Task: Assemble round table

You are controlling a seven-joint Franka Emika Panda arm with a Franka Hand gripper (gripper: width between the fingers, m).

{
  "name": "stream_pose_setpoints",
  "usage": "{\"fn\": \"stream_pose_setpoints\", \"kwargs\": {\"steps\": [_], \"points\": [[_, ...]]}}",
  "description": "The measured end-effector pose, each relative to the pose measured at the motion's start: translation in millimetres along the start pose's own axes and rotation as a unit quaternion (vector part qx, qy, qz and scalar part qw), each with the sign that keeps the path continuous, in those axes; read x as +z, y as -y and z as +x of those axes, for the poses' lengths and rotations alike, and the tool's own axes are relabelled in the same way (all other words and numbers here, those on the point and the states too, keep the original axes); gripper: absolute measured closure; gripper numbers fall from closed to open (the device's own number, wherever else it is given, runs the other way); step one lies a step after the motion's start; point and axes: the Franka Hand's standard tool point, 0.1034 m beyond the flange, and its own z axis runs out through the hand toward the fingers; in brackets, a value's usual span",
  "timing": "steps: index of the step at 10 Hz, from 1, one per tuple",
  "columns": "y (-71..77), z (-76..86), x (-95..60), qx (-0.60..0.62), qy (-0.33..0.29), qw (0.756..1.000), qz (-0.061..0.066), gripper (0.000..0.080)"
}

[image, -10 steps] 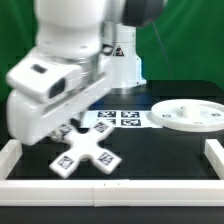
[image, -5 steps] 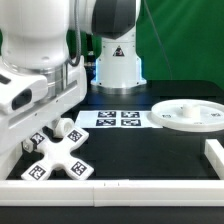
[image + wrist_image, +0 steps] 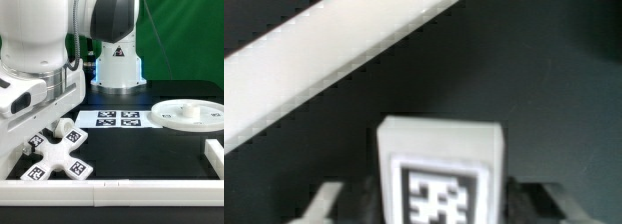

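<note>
The X-shaped cross base (image 3: pixel 58 158) lies flat near the front corner at the exterior view's left. One of its arms, bearing a tag (image 3: pixel 441 190), sits between my gripper's (image 3: pixel 438 205) fingers (image 3: pixel 331 203), which stand close on both sides of it. In the exterior view the arm's housing partly hides the fingers. The short cylindrical leg (image 3: pixel 64 128) lies just behind the cross base. The round disc (image 3: pixel 188 114) lies flat at the right, far from the gripper.
The marker board (image 3: pixel 112 119) lies in front of the robot's base. White border rails run along the front (image 3: pixel 120 186) and the right (image 3: pixel 214 152). One rail shows as a slanted white band in the wrist view (image 3: pixel 322 60), close to the held arm.
Over the first half second the arm and the cross base moved together toward the exterior view's left corner. Since then nothing has visibly moved.
</note>
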Motion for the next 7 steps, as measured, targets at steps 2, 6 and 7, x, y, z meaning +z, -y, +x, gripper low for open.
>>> {"fn": "stream_pose_setpoints", "kwargs": {"steps": [2, 6, 7], "points": [[0.0, 0.1, 0.0, 0.000, 0.000, 1.000, 0.000, 0.0189], [43.8, 10.1, -68.6, 0.013, -0.013, 0.999, -0.031, 0.0152], [69.0, 13.5, -78.6, 0.016, -0.020, 0.999, -0.037, 0.0150]]}}
